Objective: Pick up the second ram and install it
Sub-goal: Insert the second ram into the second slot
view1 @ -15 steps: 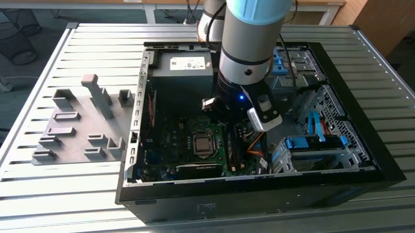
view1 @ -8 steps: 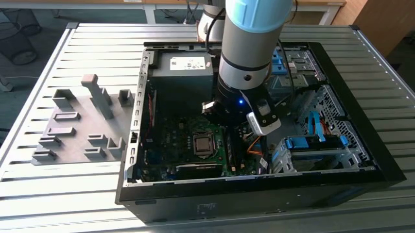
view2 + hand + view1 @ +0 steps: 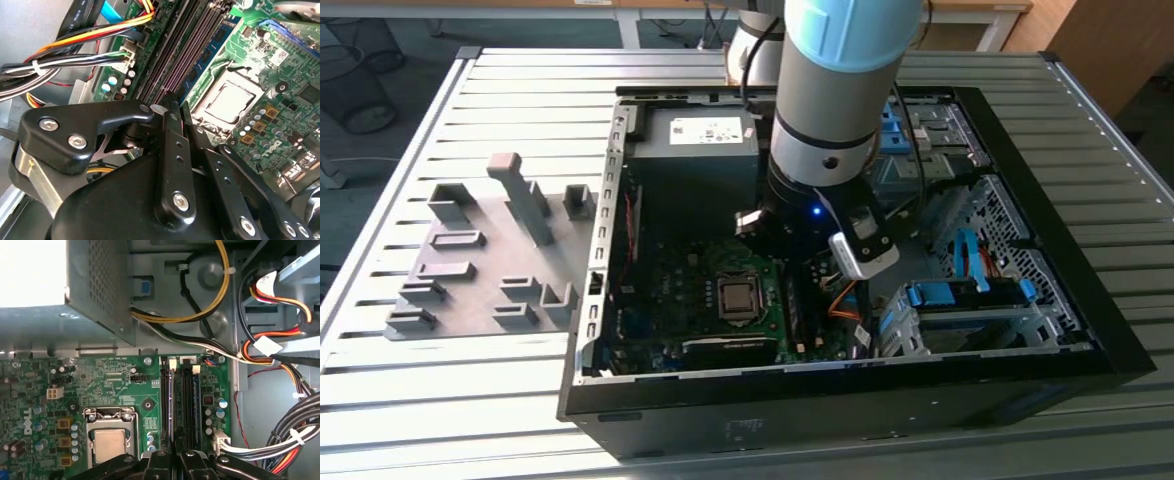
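Hand directly over second ram

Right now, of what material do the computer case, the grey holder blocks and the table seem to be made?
The computer case looks like sheet metal, painted black outside; inside, its bare grey walls show punched holes. The grey holder blocks look like matte plastic, dull and without glare, though this is uncertain. The table seems to be aluminium: pale, ribbed slats with a soft sheen.

Robotics lab or test workshop. Slatted aluminium workbench, open PC case on it with motherboard exposed, grey printed fixture plate with holder blocks beside the case. Robot arm reaching into the case. Desk legs and a wire waste bin behind.
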Robot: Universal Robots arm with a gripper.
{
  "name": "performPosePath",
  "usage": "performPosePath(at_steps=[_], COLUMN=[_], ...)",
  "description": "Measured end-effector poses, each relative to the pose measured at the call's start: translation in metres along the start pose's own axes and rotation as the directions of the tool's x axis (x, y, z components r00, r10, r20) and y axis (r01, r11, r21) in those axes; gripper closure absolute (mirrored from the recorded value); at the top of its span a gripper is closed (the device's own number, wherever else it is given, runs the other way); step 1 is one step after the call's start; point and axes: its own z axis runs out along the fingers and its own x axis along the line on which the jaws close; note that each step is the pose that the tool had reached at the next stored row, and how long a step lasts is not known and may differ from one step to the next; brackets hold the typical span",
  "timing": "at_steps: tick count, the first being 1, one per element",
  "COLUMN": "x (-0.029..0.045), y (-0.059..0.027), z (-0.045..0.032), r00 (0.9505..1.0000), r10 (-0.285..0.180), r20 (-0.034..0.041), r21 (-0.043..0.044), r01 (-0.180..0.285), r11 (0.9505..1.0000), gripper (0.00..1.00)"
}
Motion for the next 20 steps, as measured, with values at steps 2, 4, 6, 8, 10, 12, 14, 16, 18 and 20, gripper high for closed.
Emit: performPosePath(at_steps=[2, 4, 6, 8, 10, 12, 14, 16, 18, 20], x=[0.0000, 0.0000, -0.0001, -0.0001, -0.0001, -0.0001, -0.0002, -0.0002, -0.0002, -0.0008], y=[0.0000, -0.0005, -0.0012, -0.0015, -0.0017, -0.0022, -0.0025, -0.0025, -0.0026, -0.0026], z=[0.0000, 0.0000, 0.0000, 0.0014, 0.0028, 0.0035, 0.0036, 0.0036, 0.0037, 0.0037], r00=[0.9998, 0.9994, 0.9993, 0.9993, 0.9993, 0.9993, 0.9993, 0.9993, 0.9993, 0.9993], r10=[-0.022, -0.034, -0.037, -0.037, -0.037, -0.037, -0.037, -0.037, -0.037, -0.037], r20=[-0.0005, -0.0008, -0.0009, -0.0007, -0.0009, -0.0009, -0.0009, -0.0009, -0.0009, -0.0009], r21=[0.0003, 0.0004, 0.0003, -0.0001, -0.0001, -0.0007, -0.0008, -0.0008, -0.0009, -0.0008], r01=[0.022, 0.034, 0.037, 0.037, 0.037, 0.037, 0.037, 0.037, 0.037, 0.037], r11=[0.9998, 0.9994, 0.9993, 0.9993, 0.9993, 0.9993, 0.9993, 0.9993, 0.9993, 0.9993], gripper=[0.86, 0.86, 0.86, 0.86, 0.86, 0.86, 0.86, 0.86, 0.86, 0.86])
